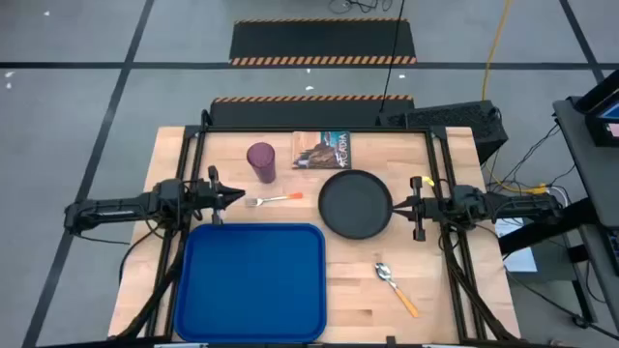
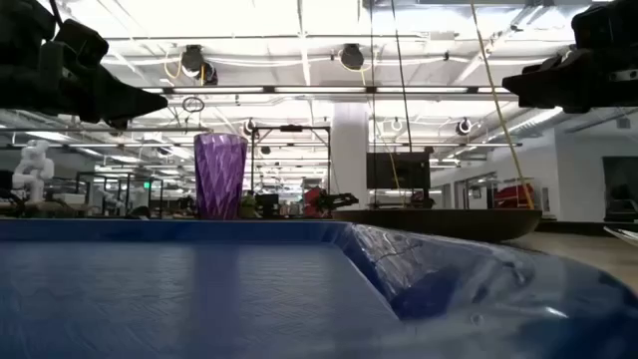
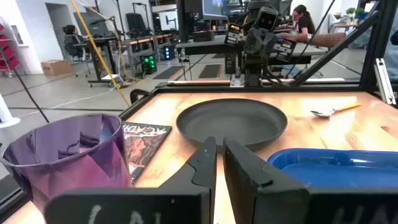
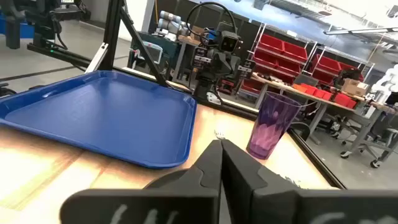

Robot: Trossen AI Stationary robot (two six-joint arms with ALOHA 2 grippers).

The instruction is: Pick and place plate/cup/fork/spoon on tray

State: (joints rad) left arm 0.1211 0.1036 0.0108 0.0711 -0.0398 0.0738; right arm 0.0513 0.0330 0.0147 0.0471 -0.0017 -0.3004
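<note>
The blue tray (image 1: 251, 282) lies at the near left of the table. The black plate (image 1: 356, 204) lies flat in the middle, with the purple cup (image 1: 261, 161) upright behind and left of it. The fork (image 1: 274, 200) lies between cup and tray, and the spoon (image 1: 397, 287) lies right of the tray. My left gripper (image 1: 237, 196) is shut and empty, hovering above the table just left of the fork's tines. My right gripper (image 1: 398, 205) is shut and empty, hovering at the plate's right rim. Both show raised above the table in the low view, left gripper (image 2: 150, 100) and right gripper (image 2: 518, 85).
A magazine (image 1: 322, 150) lies flat at the far middle, between the cup and the plate. Black frame rails (image 1: 193, 145) run along the table's left and right sides. Bare wood (image 1: 358, 309) shows between the tray and the spoon.
</note>
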